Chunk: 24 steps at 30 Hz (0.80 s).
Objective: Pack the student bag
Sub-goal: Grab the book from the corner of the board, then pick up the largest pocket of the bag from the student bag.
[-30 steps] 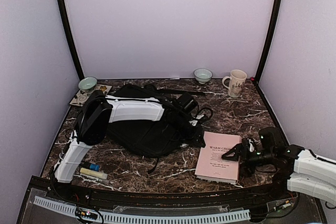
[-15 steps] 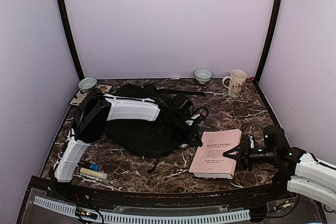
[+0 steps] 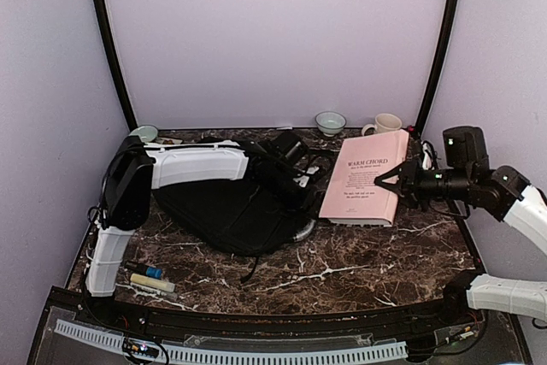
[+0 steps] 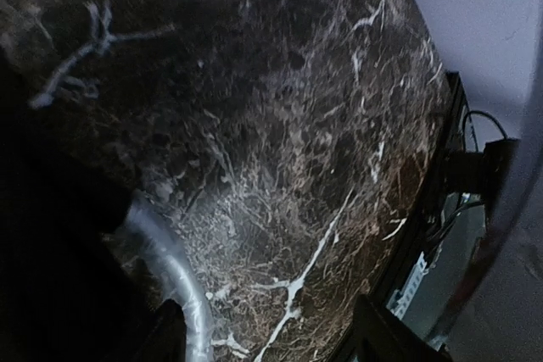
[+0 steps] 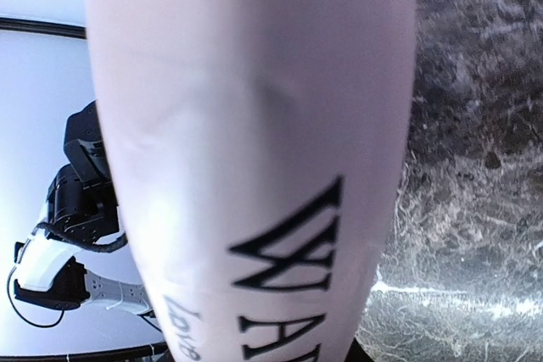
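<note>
While the right fingers [image 3: 398,179] pinch the pink book [image 3: 363,179] aloft, left fingers [image 4: 386,345] spread by the student bag [image 3: 226,211]; nothing looks packed.

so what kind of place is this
Probably a robot test booth: plain lilac walls box in a marble-patterned table, with staged props like the student bag and a pink book.

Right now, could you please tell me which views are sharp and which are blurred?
Top external view: evenly lit, sharp, title legible on the pink book. Left wrist view: dim and soft, the student bag a featureless black mass. Right wrist view: the book crowds the frame, lettering soft.
</note>
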Each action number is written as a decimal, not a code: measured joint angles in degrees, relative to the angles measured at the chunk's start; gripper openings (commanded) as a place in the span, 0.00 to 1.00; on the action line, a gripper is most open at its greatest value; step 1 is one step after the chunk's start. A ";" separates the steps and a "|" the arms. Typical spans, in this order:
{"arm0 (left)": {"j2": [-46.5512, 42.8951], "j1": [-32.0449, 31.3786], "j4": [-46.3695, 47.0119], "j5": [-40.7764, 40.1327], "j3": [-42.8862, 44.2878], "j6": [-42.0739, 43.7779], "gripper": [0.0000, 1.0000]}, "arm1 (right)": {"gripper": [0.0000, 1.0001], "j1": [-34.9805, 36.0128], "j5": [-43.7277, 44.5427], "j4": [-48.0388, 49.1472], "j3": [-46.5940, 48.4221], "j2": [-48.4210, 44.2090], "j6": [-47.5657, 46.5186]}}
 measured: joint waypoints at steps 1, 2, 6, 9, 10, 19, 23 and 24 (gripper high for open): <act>-1.73 0.61 -0.83 -0.92 0.35 0.28 0.75 | 0.18 0.00 0.55 -0.26 2.12 1.14 -1.11; -3.30 1.22 -1.42 -1.73 0.59 0.52 0.75 | 0.18 -0.04 1.18 -0.52 4.28 2.45 -2.38; -12.61 4.66 -2.38 -5.95 0.48 1.99 0.76 | 0.17 -0.09 2.14 -0.63 10.01 6.71 -5.42; -20.41 7.26 -1.99 -9.33 -1.81 3.50 0.76 | 0.16 -0.11 2.78 0.52 13.07 9.62 -6.69; -23.30 8.09 -1.68 -10.62 -3.30 4.33 0.76 | 0.16 -0.11 2.86 0.74 14.47 10.86 -7.30; -33.51 10.23 -2.95 -14.71 -16.59 12.83 0.71 | 0.14 -0.37 7.32 0.04 27.39 21.57 -10.34; -30.49 10.12 -6.03 -14.58 -17.70 14.84 0.70 | 0.14 -0.42 14.56 -6.10 30.91 22.05 -10.58; -29.42 9.92 -6.23 -14.58 -17.70 15.26 0.70 | 0.14 -0.44 15.87 -7.39 30.95 21.75 -10.38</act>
